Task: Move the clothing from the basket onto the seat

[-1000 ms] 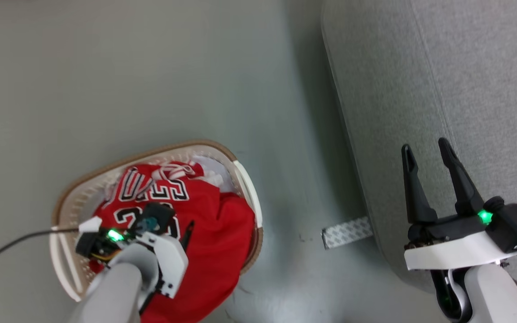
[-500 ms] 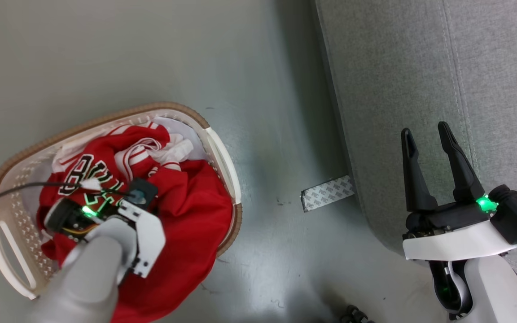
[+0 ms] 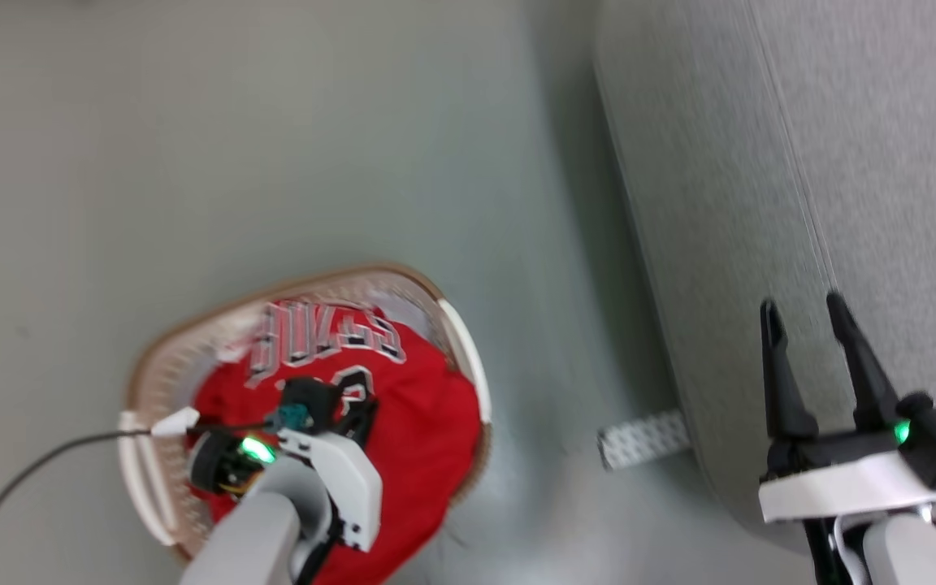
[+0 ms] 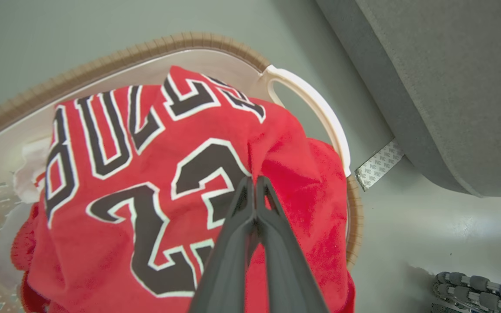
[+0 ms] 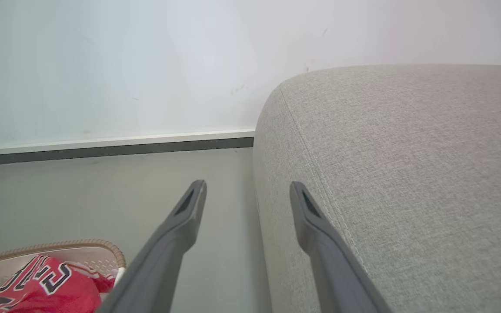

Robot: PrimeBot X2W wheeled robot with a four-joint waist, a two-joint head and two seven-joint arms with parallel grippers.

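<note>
The cream basket [image 3: 289, 280] with a brown rim stands on the floor at the lower left of the head view. A red jersey [image 4: 124, 174] with black "23" and lettering covers its contents and rises in a tent. My left gripper [image 4: 252, 179] is shut on a fold of that jersey, just right of the "23". The jersey [image 3: 419, 422] spills over the basket's near rim. The striped red garment is hidden. My right gripper [image 3: 813, 313] hangs open and holds nothing, over the edge of the light grey seat [image 3: 801, 162].
A patterned strip [image 3: 643, 439] lies on the grey floor at the seat's base, between basket and seat. A black cable [image 3: 29, 471] trails left from my left wrist. A white wall with a dark baseboard [image 5: 111, 145] stands behind. A ridged dark part [image 4: 472, 287] sits nearby on the floor.
The head camera has shifted. The jersey now lies spread with its lettering on top and hides the striped garment that showed before. The right gripper has stayed open.
</note>
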